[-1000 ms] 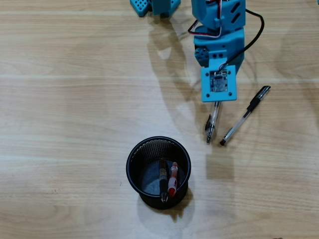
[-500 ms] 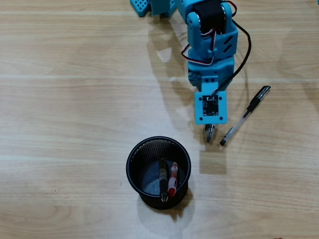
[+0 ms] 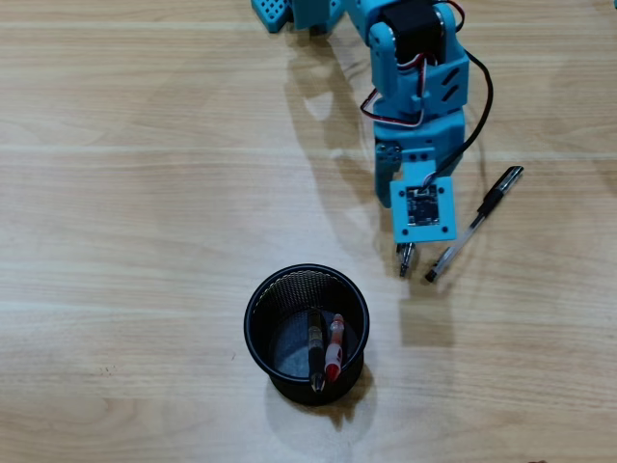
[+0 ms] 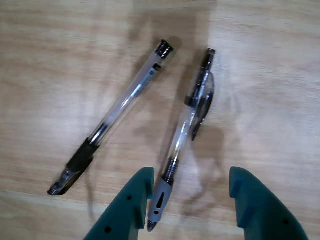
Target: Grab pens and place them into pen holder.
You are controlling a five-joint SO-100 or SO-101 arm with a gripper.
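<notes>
A desk-like place: pale wood tabletop [image 3: 145,193], pens, mesh pen holder [image 3: 307,333]

The table [image 3: 145,193] looks like pale matt wood grain, the pen holder [image 3: 307,334] black wire mesh, both loose pens [image 4: 187,125] glossy clear plastic, and the gripper [image 4: 192,200] matt teal plastic.

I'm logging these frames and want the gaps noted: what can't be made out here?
- Clip pen: in the overhead view the arm covers all but one end.
- Gripper: hidden under the arm overhead; in the wrist view the bottom edge cuts off its base.
- Black pen and red pen in the holder: overhead, too small to read details; absent from the wrist view.
- Stick pen: any printing is blurred.
</notes>
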